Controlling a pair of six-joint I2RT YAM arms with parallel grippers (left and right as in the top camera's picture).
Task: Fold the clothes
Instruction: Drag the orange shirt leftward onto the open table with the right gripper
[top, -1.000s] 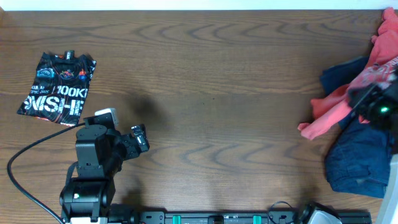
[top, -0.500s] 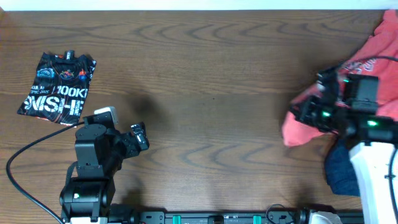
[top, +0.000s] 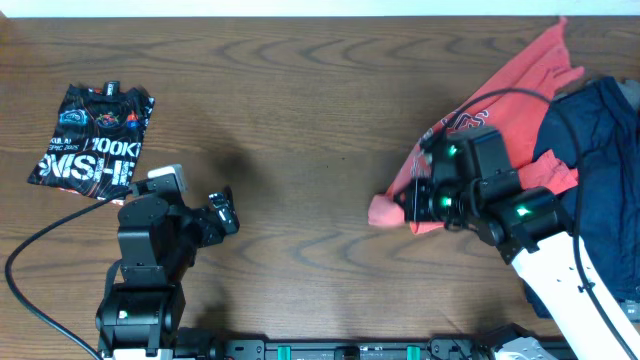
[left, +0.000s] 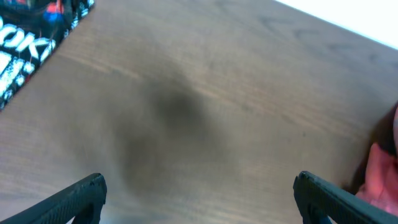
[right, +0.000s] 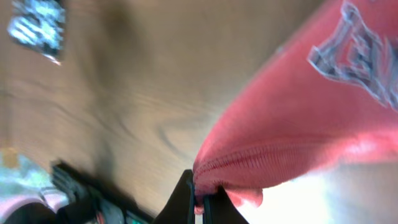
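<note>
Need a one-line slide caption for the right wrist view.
Right gripper pinching the hem of a red T-shirt over the wooden table, black tee far off.

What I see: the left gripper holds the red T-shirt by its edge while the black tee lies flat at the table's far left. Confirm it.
Not the left: the right gripper is shut on the edge of the red T-shirt, as the right wrist view shows. The left gripper is open, empty.

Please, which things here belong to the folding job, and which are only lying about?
For the job: red T-shirt, pinched by the right gripper; navy garment beside it; black tee at the far left; left gripper, open and empty.

Lying about: cable by the left arm; table.
</note>
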